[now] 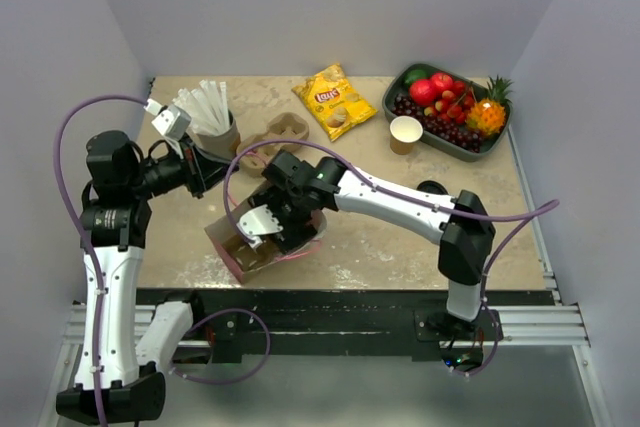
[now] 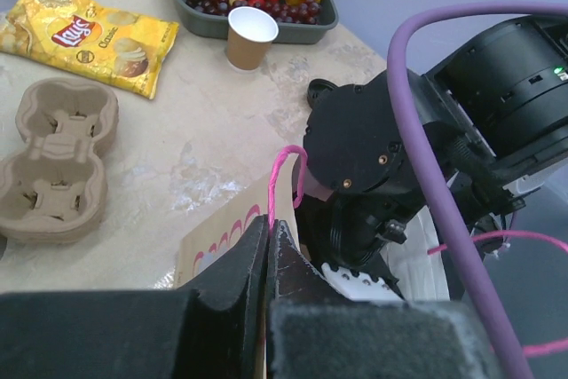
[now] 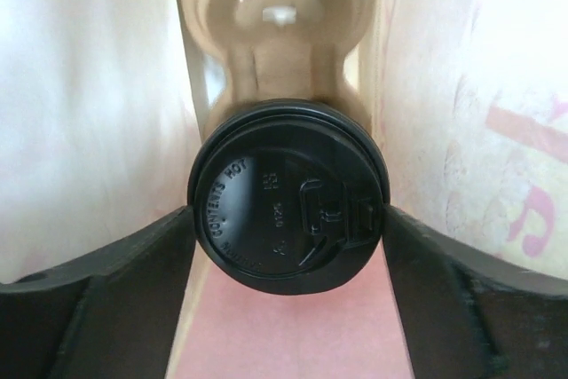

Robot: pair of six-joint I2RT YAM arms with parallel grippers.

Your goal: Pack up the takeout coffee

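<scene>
The takeout coffee [image 3: 288,193] sits inside the tan paper bag [image 1: 235,249], near the front of the table, its round black lid facing the right wrist camera. Raised lettering along the lid's curve reads "CONTENTS HOT"; the smaller embossed marks beside the sip hole are too fine to read. The cup stands in one well of a moulded cardboard cup carrier [image 3: 284,33], also in the bag. The right gripper [image 3: 288,212] reaches down into the bag with its jaws wide, 1 finger at each side of the lid and right against its rim (whether they press on it or merely flank it cannot be told). The bag's inner wall on the right carries pink printing, which is illegible. The left gripper [image 2: 269,250] is pinched tight on the bag's pink handle [image 2: 286,166], which loops up above its fingers. Farther back on the table lie a second cup carrier [image 2: 58,161], a yellow chips packet [image 1: 333,100] marked "Lay's Classic", a lidless tan cup [image 1: 405,134] and a green tray [image 1: 389,99] of fruit just beside that cup.
</scene>
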